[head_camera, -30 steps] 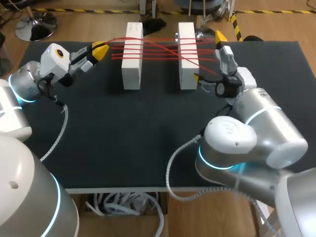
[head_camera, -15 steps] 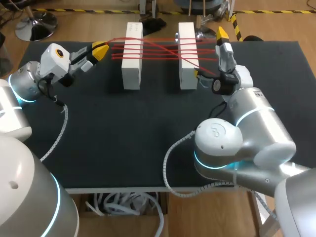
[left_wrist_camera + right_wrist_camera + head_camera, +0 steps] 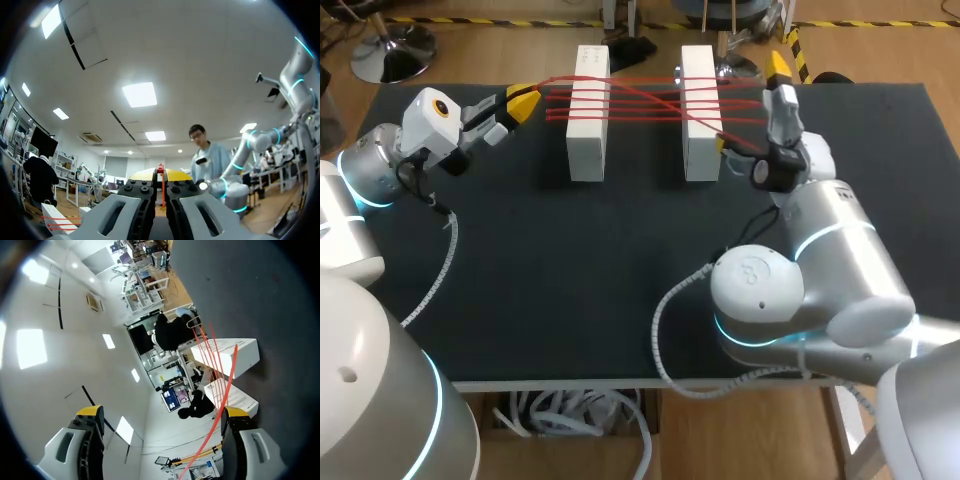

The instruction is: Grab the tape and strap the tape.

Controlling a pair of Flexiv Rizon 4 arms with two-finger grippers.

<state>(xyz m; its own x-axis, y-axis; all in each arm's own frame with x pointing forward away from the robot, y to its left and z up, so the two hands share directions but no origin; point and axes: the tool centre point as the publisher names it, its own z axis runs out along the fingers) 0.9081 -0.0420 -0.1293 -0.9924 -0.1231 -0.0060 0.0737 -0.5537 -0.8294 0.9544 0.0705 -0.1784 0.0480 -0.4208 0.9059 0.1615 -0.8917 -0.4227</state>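
Crosswise, the tape (image 3: 650,97) is strung over two blocks (image 3: 588,120), one end pinched in the closed left hand (image 3: 523,101); the right hand (image 3: 748,105), spread wide and empty, is placed nearer its right-side strand.

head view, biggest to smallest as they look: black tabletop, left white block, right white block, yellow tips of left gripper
1. black tabletop, by far
2. left white block and right white block: they look alike, so no ranking between them
3. yellow tips of the left gripper
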